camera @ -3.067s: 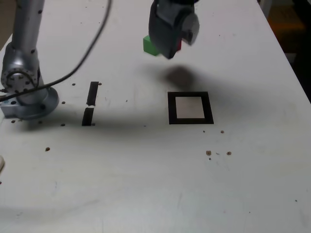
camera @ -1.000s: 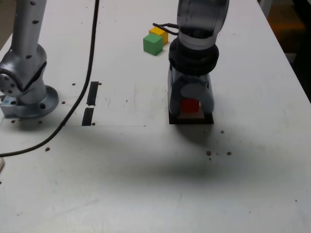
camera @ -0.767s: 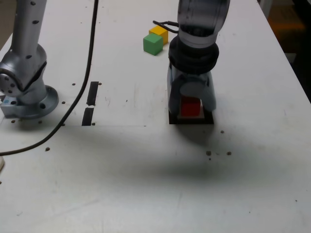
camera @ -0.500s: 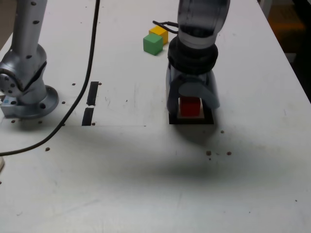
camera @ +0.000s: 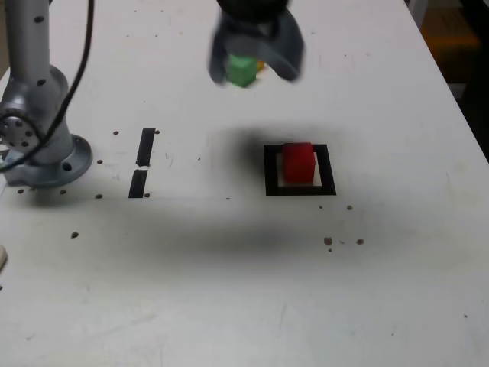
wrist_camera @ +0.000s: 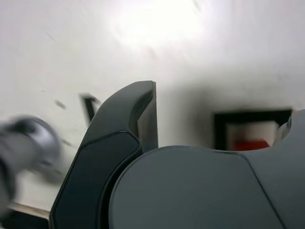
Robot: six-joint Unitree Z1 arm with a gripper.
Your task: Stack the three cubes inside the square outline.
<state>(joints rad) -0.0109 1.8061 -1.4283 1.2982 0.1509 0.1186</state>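
fingers of the gripper (camera: 254, 75) stand spread wide, gripping nothing, blurred over the far part of the table. from the exterior view's left: the arm's grey base (camera: 50, 164) with a dark cable (camera: 73, 92) looping by it, then two black tape strips (camera: 146, 147) lying flat, one nearer the camera than the other. next comes the green cube (camera: 242, 70), seen between the fingers, with a sliver of the yellow cube (camera: 260, 66) just to its right; the blur makes it hard to say how high the gripper hangs above them. farther right, the red cube (camera: 298, 164) sits inside the square outline (camera: 327, 170), well apart from that pair.

so the base of the stack looks laid, and the step in hand seems to be fetching a second cube. next, the gripper should line up over one of the pair and lower without nudging its neighbour.

the white tabletop (camera: 229, 290) is speckled with brown marks and faintly scratched, softly shadowed. past its right edge the room goes dark, with something orange-brown (camera: 451, 57) there.
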